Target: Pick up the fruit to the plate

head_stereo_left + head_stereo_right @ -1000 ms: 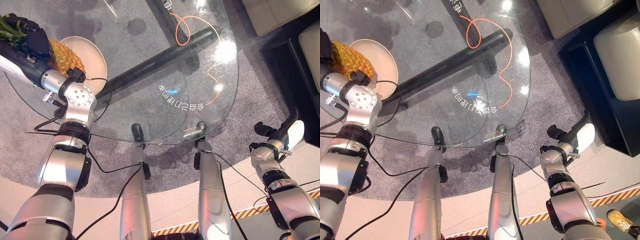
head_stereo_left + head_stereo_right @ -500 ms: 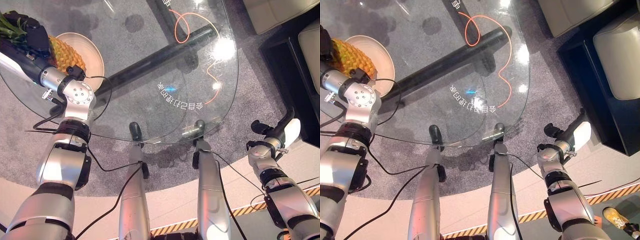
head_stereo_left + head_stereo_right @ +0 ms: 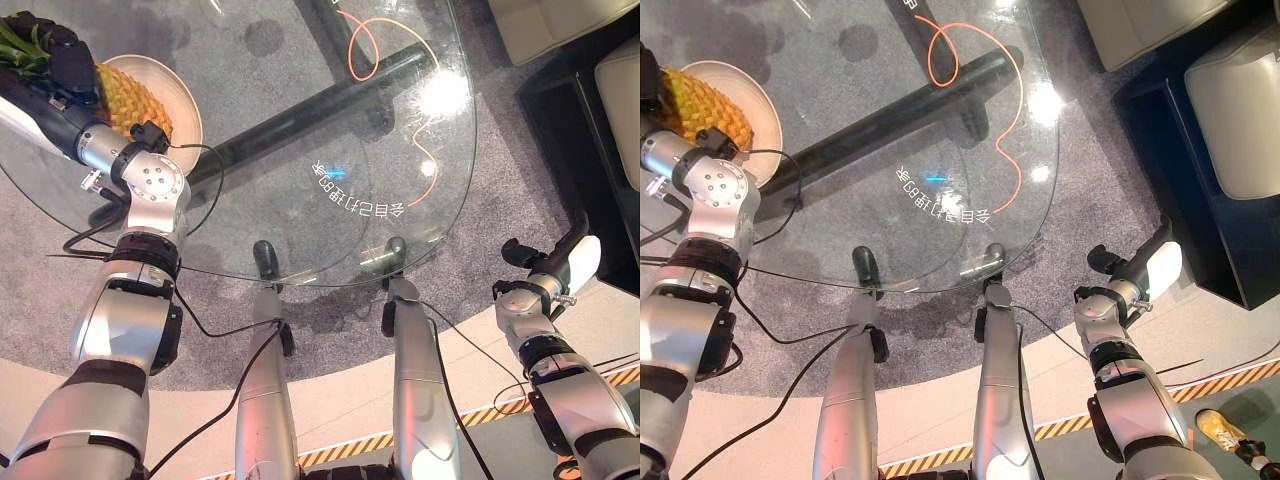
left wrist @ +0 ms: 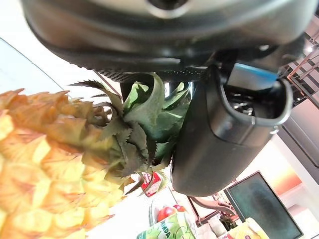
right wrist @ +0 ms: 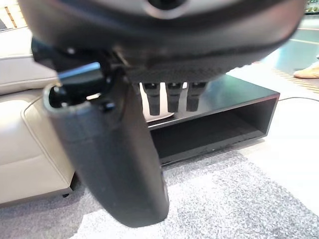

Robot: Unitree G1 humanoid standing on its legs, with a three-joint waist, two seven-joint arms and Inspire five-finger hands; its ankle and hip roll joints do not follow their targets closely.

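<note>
Pineapple (image 3: 128,98) now lies further over the plate (image 3: 178,92) than a second ago, its yellow body resting across the cream dish on the glass counter (image 3: 300,150), leaves pointing outward. Left hand (image 3: 62,62) still has its fingers and thumb grasping the fruit near the crown. Right hand (image 3: 572,262) hangs beside the counter, well apart, fingers relaxed and straight.

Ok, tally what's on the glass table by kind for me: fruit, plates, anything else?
Fruit: 1, a pineapple held by the left hand over the plate
Plates: 1, a beige plate
Cords: 1, an orange cord, though whether it lies on or under the glass table I cannot tell
Others: a green Mirinda drink and some red round items
Total: more than 3
</note>
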